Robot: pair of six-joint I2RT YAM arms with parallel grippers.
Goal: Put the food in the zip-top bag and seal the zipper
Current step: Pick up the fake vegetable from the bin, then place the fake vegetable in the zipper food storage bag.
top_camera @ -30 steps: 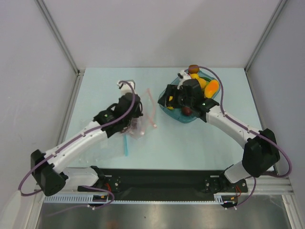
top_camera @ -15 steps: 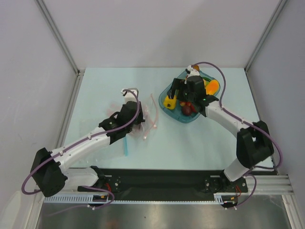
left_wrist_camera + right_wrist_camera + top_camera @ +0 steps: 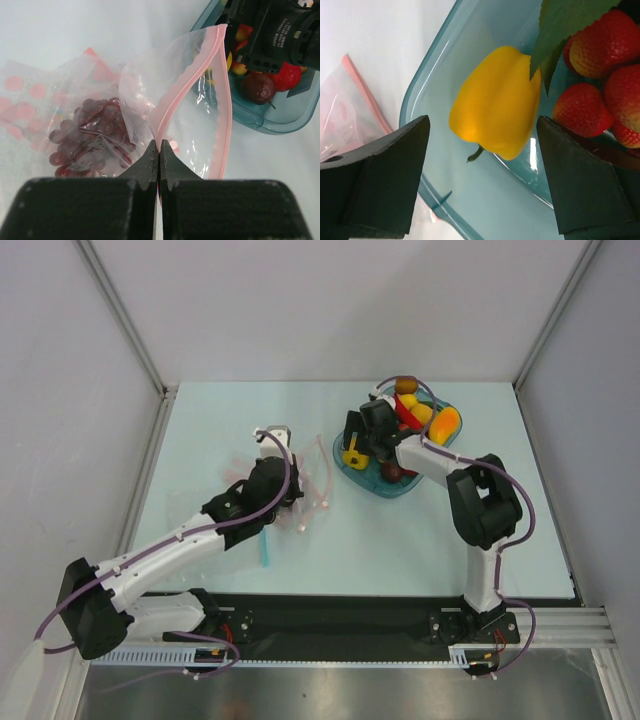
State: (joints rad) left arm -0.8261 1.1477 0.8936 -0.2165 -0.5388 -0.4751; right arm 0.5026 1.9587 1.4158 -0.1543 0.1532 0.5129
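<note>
Top external view, pale table (image 3: 400,530), grey walls (image 3: 300,310), left fingers (image 3: 149,165) pinching zipper (image 3: 187,82), right fingers (image 3: 375,170) wide, flanking yellow pepper (image 3: 495,107)

The left arm (image 3: 170,545) stretches low and long from its base at the near left, reaching forward and inward across the table, with the wrist tipped down. The left gripper (image 3: 159,149) has its two black fingers pressed flat together, pinching an edge of the zip-top bag (image 3: 195,115). The right arm (image 3: 487,510) stands up from its base and folds sharply at the elbow, the forearm reaching back toward the far left. The right gripper (image 3: 482,125) is spread wide, holding nothing.
</note>
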